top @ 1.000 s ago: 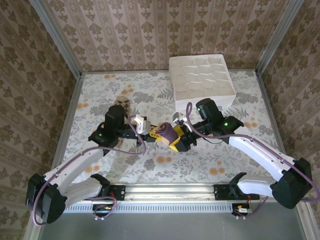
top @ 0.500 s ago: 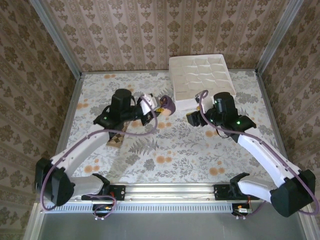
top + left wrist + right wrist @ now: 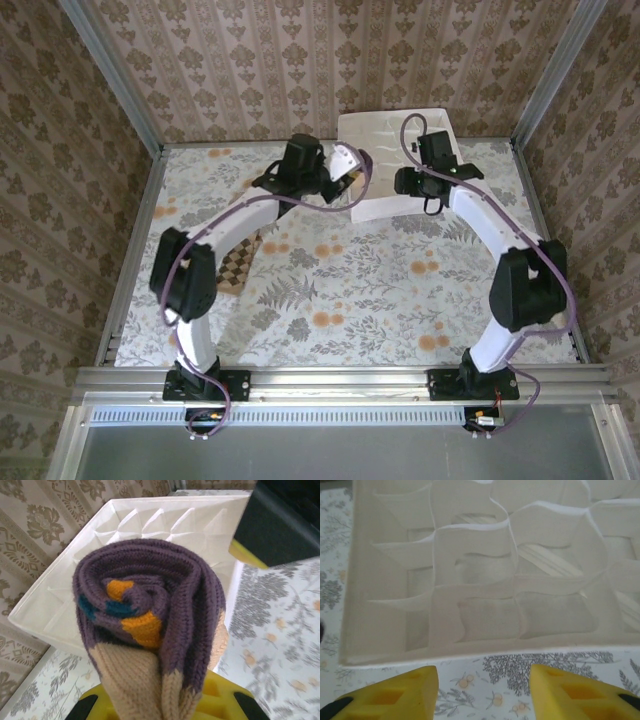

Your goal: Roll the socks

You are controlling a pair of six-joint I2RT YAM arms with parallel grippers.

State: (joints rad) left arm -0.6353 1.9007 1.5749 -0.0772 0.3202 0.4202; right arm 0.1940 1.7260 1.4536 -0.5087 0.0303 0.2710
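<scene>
A rolled dark purple sock point(image 3: 150, 615), tan at its end with orange and teal showing in the coil, stands in my left gripper point(image 3: 165, 705), whose yellow jaws are shut on its tan part. That gripper point(image 3: 345, 180) hovers at the left edge of the white divider box point(image 3: 395, 205). The brown argyle sock point(image 3: 238, 268) lies flat on the table at left, partly under the left arm. My right gripper point(image 3: 485, 685) is open with nothing between its fingers, just short of the box's near wall point(image 3: 395, 652); from above it point(image 3: 405, 185) sits over the box's front.
The white box point(image 3: 50, 610) with several cells stands at the back centre against the wallpapered rear wall. The right gripper's dark body point(image 3: 280, 525) is close to the held sock. Metal frame posts point(image 3: 120, 80) mark the back corners. Floral tabletop point(image 3: 340, 300) lies in front.
Both arms swung from mid-table back to the box. The left gripper carried the rolled purple sock there. The right gripper moved away from the sock.
</scene>
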